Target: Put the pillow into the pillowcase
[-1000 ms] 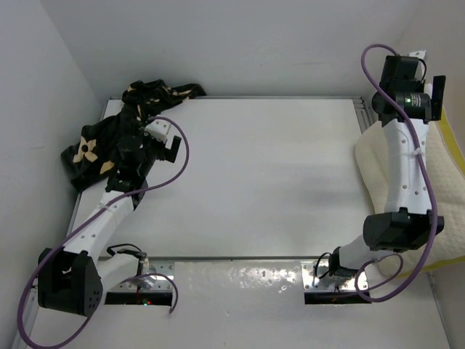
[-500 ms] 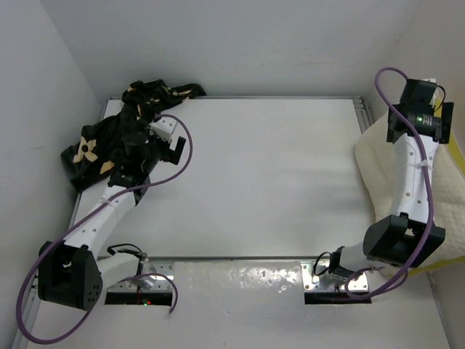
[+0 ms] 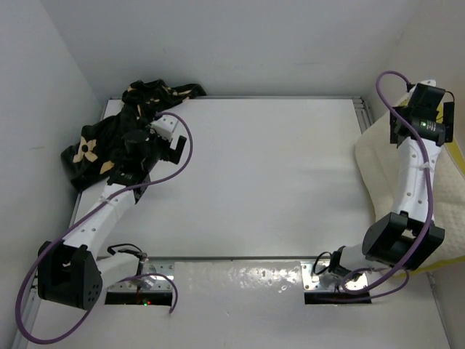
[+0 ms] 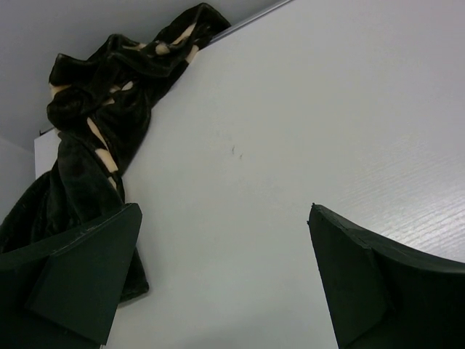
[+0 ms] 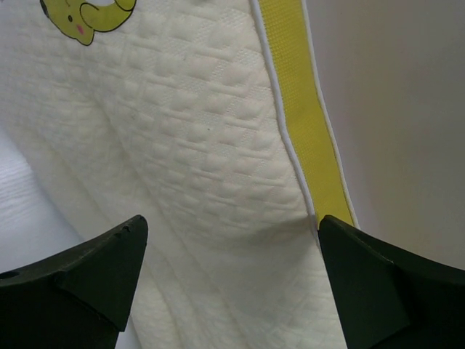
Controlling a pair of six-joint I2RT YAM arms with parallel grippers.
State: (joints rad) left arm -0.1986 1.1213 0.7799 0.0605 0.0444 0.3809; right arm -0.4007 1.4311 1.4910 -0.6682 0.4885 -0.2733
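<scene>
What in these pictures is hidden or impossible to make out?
- Pillow, top view: right part cut off by the picture's edge, a strip under the right arm.
- Pillowcase, top view: crumpled, opening not findable; left arm covers part.
- Yellow print on pillow, right wrist view: cut by the top edge.

Right gripper farther right, above the pillow

You have one pillow at 3 o'clock and one pillowcase at 10 o'clock, on one tabletop. You count two arms, the left arm and the right arm. Each carries one claw, so two claws: the left claw and the right claw.
</scene>
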